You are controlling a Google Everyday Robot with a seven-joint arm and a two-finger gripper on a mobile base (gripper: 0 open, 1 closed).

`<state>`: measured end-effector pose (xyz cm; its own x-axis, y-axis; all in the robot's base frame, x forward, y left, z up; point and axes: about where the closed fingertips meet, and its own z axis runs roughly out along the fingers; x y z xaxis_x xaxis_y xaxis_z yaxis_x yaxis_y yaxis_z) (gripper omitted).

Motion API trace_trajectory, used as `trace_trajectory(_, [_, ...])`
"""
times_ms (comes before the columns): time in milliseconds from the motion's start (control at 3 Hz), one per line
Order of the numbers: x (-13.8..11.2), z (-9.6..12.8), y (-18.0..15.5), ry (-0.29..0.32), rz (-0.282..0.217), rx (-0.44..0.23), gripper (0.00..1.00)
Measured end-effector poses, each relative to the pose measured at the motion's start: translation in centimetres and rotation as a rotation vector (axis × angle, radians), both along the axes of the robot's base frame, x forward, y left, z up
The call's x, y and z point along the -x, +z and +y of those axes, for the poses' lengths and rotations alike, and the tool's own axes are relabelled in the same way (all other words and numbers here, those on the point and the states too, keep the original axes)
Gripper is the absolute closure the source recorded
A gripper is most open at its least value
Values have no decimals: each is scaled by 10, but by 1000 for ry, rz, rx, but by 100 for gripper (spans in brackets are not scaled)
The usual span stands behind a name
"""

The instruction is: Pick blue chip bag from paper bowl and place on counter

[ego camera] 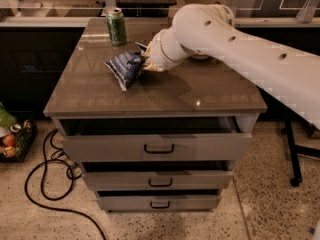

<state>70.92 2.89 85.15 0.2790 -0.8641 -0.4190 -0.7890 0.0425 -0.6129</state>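
The blue chip bag lies tilted against my gripper on the left-middle of the counter, its lower corner at the surface. The gripper is opening at the bag's right end. My white arm reaches in from the right across the back of the counter. The paper bowl is hidden behind the arm.
A green soda can stands at the counter's back left, close behind the bag. The top drawer of the cabinet is pulled out a little. A black cable and a basket of items lie on the floor at left.
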Motion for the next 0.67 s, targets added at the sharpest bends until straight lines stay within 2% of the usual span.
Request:
trace_trajectory(333, [0,1,-1,2,2,0,6])
trace_trajectory(667, [1,2,-2,4,3,1,0])
